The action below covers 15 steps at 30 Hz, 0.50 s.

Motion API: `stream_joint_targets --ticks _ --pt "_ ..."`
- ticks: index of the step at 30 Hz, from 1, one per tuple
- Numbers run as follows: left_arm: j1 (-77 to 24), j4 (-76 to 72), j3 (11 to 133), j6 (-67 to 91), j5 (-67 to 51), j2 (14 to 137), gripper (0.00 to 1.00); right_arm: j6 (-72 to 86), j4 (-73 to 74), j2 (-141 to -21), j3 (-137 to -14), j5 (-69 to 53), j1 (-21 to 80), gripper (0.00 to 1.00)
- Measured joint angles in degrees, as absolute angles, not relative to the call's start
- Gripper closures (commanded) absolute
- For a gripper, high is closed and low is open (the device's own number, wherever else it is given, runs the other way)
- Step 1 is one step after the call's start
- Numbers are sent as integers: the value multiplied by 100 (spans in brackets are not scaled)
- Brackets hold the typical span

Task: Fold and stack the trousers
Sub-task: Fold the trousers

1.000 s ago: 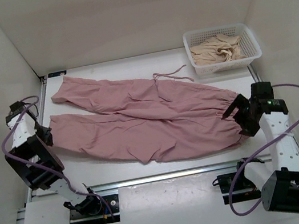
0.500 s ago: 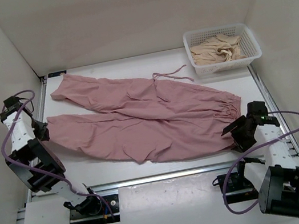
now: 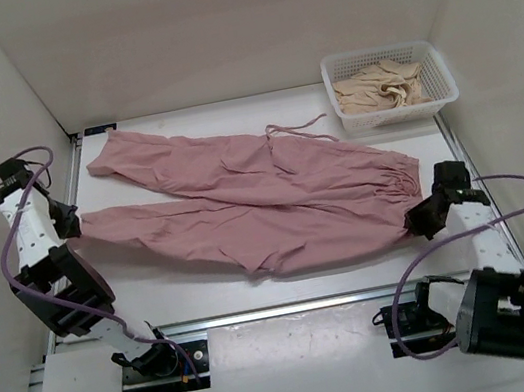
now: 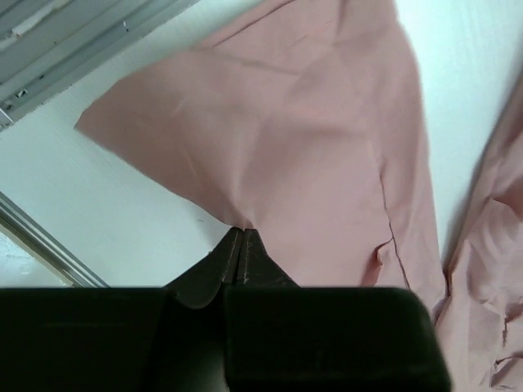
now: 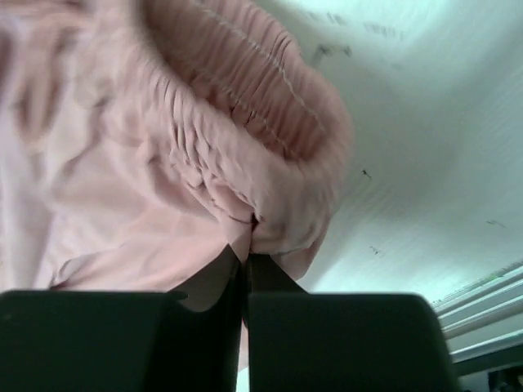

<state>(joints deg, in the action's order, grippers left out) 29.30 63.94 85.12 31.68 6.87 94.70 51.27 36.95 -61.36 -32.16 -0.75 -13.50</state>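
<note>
The dusty-pink trousers [image 3: 253, 203] lie spread across the table, legs pointing left and the gathered waistband at the right. The thin drawstring [image 3: 303, 129] trails toward the back. My left gripper [image 3: 72, 226] is shut on the hem of the near leg at the left edge; in the left wrist view the pinched hem [image 4: 242, 220] sits at the closed tips [image 4: 242, 233]. My right gripper [image 3: 421, 222] is shut on the near end of the waistband; the right wrist view shows the gathered band [image 5: 270, 155] bunched at the shut tips [image 5: 248, 253].
A white basket [image 3: 440, 93] holding a beige garment [image 3: 381, 86] stands at the back right corner. White enclosure walls rise close on the left, back and right. A metal rail [image 3: 292, 307] runs along the table's near edge.
The right gripper dropped onto the waistband's near end and closed on it. The left arm lifted the near leg's hem higher.
</note>
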Motion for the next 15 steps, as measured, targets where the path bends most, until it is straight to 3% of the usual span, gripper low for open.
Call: stream_joint_targets --ticks 6,15 --pt "2915 6694 8976 3159 548 9251 90 4912 4493 -4908 -3752 266 -1343 100" --pt "2545 6853 10934 3190 104 9804 90 4910 5264 -4998 -4661 701 -1337 100"
